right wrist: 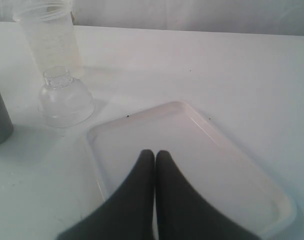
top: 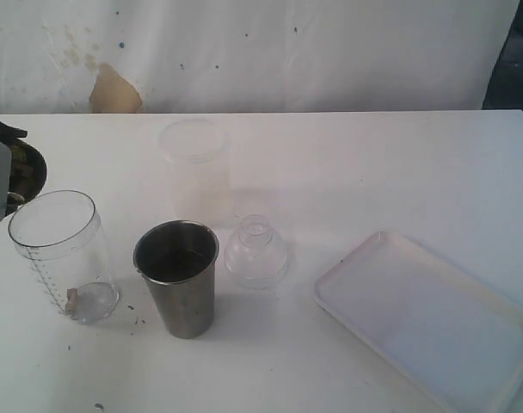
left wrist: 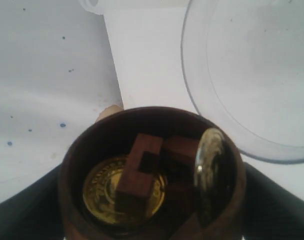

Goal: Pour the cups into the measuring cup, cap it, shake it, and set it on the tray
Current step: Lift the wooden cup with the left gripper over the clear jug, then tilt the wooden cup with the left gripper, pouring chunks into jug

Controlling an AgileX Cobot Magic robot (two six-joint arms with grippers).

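Note:
My left gripper (left wrist: 152, 202) is shut on the brown wooden cup (left wrist: 77, 165), with a dark finger on each side of it. Inside the cup lie a gold coin (left wrist: 99, 192), wooden blocks (left wrist: 142, 160) and a shiny disc (left wrist: 211, 170). The rim of the clear measuring cup (left wrist: 227, 125) is just beyond it. That measuring cup (top: 59, 254) stands at the table's left, beside the upright steel tumbler (top: 177, 280). My right gripper (right wrist: 155, 156) is shut and empty above the white tray (right wrist: 232, 165), which lies at the front right (top: 390, 258).
A clear dome lid (top: 256, 251) stands right of the tumbler, and a frosted plastic cup (top: 195, 168) stands behind it. The left arm (top: 3, 172) shows at the exterior view's left edge. A white sheet hangs along the back.

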